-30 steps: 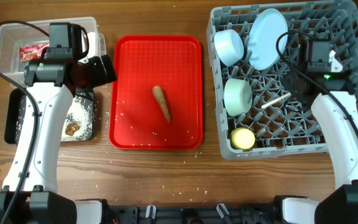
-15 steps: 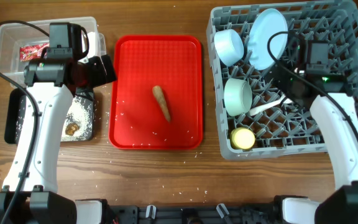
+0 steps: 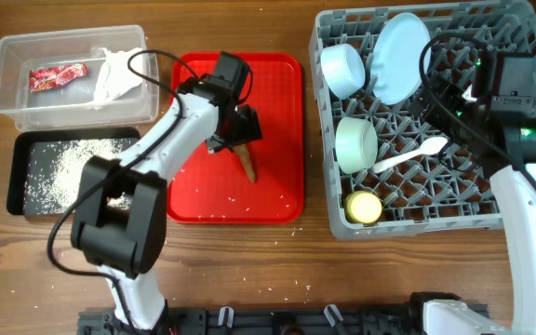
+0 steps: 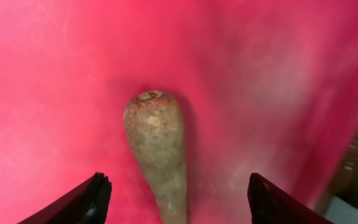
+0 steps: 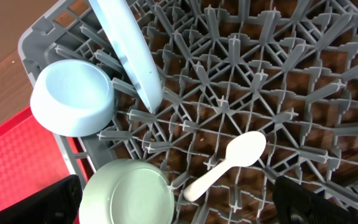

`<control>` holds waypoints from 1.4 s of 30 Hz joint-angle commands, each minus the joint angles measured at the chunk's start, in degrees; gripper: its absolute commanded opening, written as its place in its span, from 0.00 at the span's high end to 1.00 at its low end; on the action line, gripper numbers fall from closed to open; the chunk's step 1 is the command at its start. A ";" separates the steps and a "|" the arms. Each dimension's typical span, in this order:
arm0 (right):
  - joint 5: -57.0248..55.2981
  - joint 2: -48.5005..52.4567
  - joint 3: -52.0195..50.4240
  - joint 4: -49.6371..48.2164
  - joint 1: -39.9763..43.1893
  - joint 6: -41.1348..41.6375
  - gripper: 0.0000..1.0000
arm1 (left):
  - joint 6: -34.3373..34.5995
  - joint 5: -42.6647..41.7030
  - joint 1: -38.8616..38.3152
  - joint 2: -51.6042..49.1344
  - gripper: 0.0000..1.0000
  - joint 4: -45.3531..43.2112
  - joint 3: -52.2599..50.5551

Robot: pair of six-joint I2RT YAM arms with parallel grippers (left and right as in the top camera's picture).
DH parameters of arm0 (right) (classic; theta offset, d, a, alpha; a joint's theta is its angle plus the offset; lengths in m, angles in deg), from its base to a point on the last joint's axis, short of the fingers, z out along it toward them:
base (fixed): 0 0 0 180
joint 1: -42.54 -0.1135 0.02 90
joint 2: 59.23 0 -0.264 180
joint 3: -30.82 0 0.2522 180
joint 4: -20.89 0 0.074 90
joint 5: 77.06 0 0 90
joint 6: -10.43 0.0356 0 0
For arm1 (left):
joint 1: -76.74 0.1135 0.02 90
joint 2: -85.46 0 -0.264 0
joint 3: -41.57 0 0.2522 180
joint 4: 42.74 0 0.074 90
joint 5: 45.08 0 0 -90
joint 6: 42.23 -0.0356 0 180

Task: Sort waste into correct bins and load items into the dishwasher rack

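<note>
The brown carrot-shaped stick [image 3: 248, 164] lies on the red tray [image 3: 277, 84]. My left gripper [image 3: 235, 135] hangs low over its thick end, open, one finger on each side and touching neither side of the stick [image 4: 157, 137]. My right gripper [image 5: 188, 205] stands open above the dishwasher rack [image 3: 491, 200], holding nothing. The white spoon [image 3: 412, 155] lies loose on the rack's pegs, beside the mint bowl [image 3: 356, 142]. The plate [image 3: 400, 58], blue bowl [image 3: 345, 70] and yellow cup [image 3: 364, 207] sit in the rack too.
The clear tub [image 3: 17, 102] at the back left holds a red-and-white wrapper [image 3: 56, 76] and crumpled white paper [image 3: 117, 74]. The black tray [image 3: 17, 177] in front of it holds rice grains. Loose grains dot the red tray and the table around it.
My left arm swung from the bins onto the red tray and its jaws narrowed around the stick. My right gripper opened, left the spoon in the rack and rose.
</note>
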 commanded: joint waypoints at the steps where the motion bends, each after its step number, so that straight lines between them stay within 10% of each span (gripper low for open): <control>1: -0.98 0.74 0.55 -0.09 0.13 0.44 0.00 | 2.49 2.71 -1.01 -4.13 0.39 -3.21 0.31; 9: -1.81 0.74 0.55 -0.04 0.13 0.28 0.00 | 2.43 5.07 -1.11 -8.96 0.48 -4.66 0.31; 15: -2.49 0.74 0.55 0.11 0.13 0.24 0.00 | 2.45 4.81 -0.92 -9.81 0.95 -4.59 0.42; 28: -4.02 0.74 0.55 -0.13 0.13 -1.44 0.00 | 2.08 10.86 23.12 12.59 0.96 16.13 10.34; 32: -4.00 0.74 0.55 -0.09 0.13 -1.44 0.00 | 12.41 16.26 34.21 13.09 0.96 20.52 8.44; 36: -3.98 0.74 0.55 -0.09 0.13 -1.42 0.00 | 30.71 17.00 45.07 12.35 0.87 10.19 -4.96; 42: -3.98 0.74 0.55 0.11 0.13 -1.42 0.00 | 30.69 17.00 46.97 11.72 0.58 -12.00 -20.41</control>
